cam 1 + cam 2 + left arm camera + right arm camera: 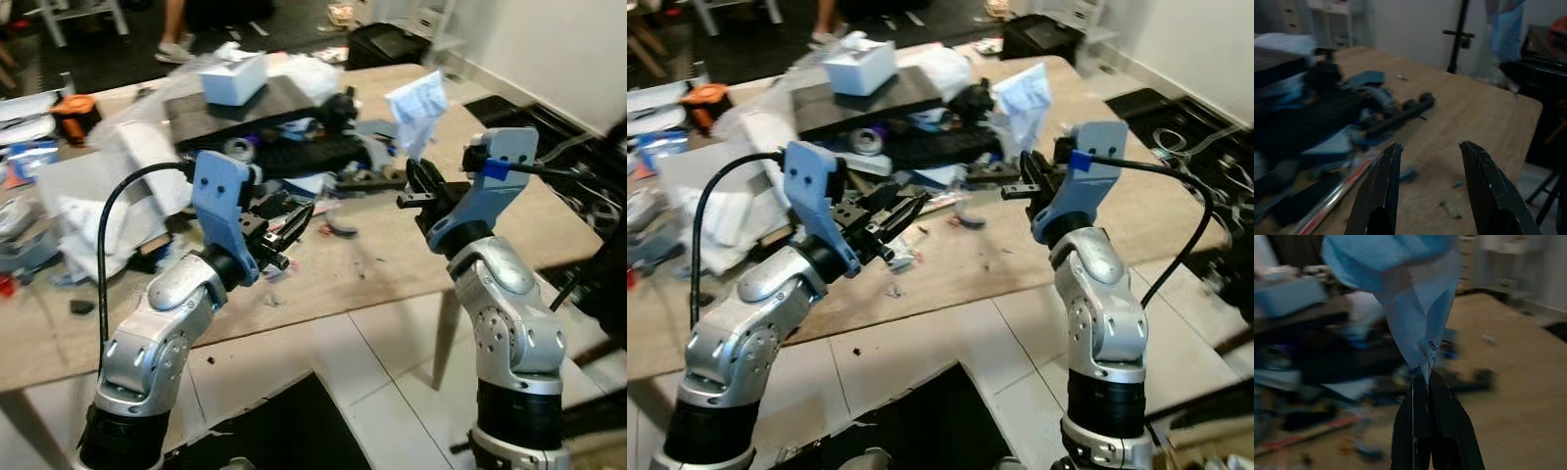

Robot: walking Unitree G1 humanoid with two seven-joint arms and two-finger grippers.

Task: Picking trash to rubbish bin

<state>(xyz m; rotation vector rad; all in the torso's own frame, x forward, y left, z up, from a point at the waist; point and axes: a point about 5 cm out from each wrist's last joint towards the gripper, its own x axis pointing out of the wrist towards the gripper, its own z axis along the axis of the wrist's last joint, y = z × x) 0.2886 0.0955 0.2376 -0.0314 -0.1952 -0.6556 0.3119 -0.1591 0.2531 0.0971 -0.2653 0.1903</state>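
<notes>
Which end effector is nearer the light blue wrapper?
Right. The right end effector is shut on the light blue wrapper, lifted above the table; the left end effector hangs open over the clutter.

1. A wooden surface (pixel 392 257) is standing on pale floor tiles (pixel 372 392).
2. A dark board (pixel 245 103) is lying on it, bearing a white box (pixel 233 78).
3. Crumpled white bags (pixel 93 196) are sprawling across its left part.

No legible text — small dark mark on wrapper (pixel 1432 345), perhaps print, unreadable.

Lived-in home room: cluttered wooden table (pixel 392 264), tiled floor (pixel 372 392), tissue box (pixel 233 78).
</notes>
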